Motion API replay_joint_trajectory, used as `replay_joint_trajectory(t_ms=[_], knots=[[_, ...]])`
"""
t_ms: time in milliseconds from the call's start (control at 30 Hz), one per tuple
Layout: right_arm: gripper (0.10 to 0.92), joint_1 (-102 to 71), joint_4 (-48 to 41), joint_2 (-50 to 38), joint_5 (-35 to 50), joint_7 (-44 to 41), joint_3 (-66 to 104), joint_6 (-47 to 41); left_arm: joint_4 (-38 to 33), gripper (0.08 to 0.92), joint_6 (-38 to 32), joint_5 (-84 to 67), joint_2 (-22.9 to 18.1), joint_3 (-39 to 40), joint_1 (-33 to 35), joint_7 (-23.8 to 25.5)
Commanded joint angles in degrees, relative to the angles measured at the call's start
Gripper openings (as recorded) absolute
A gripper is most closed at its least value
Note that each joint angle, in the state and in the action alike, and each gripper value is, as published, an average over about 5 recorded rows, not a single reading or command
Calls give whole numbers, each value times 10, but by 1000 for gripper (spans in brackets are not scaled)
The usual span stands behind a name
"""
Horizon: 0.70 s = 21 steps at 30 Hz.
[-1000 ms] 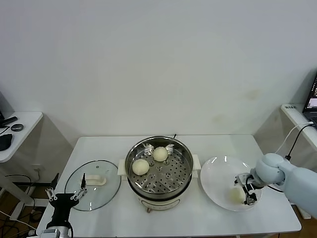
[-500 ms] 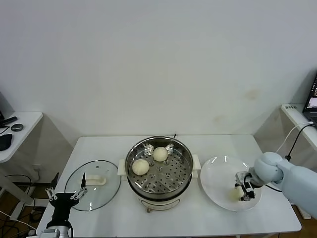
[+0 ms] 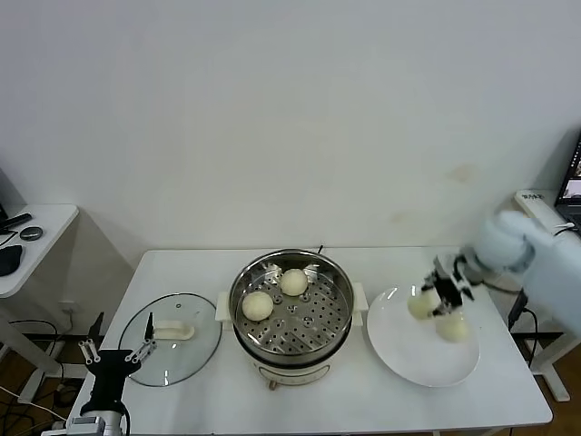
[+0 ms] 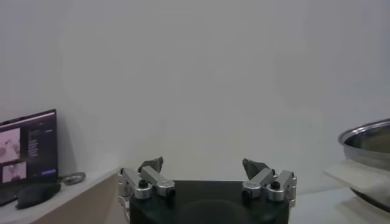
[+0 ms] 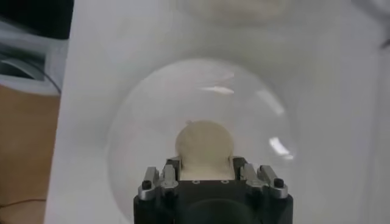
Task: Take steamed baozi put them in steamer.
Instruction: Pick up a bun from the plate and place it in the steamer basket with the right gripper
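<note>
The shiny steamer (image 3: 338, 334) stands mid-table on its cream base, and two baozi (image 3: 258, 306) (image 3: 293, 282) lie on its perforated floor. My right gripper (image 3: 427, 300) hovers above the white plate (image 3: 392, 350), shut on a third pale baozi (image 3: 419, 305). In the right wrist view that baozi (image 5: 205, 143) sits between the fingers with the plate (image 5: 140, 122) below. Another baozi (image 3: 454, 329) rests on the plate. My left gripper (image 3: 113, 356) is parked open at the table's front left corner, its fingers (image 4: 151, 165) spread with nothing between them.
A round glass lid (image 3: 182, 354) with a cream handle lies flat to the left of the steamer. The steamer's rim (image 4: 368, 137) shows at the edge of the left wrist view. Side tables stand at far left and far right.
My right gripper closed on a baozi on the plate and lifted it up and back toward the steamer. That uncovered another baozi on the plate. The left arm stayed put.
</note>
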Motion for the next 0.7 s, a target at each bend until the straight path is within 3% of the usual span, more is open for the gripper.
replay_joint_trajectory(t_ms=[33,300,700], knots=[[518,228,9,87,94,-36,-79,31,-1,823,0,-1,0,0,-1,0],[521,245,69,227,120,31,-207,111,1,823,0,1,-5,-1,-3,0],[526,181,41,324,12,80,-298,273,-4,823,-2,1,-12,-16,2,-1]])
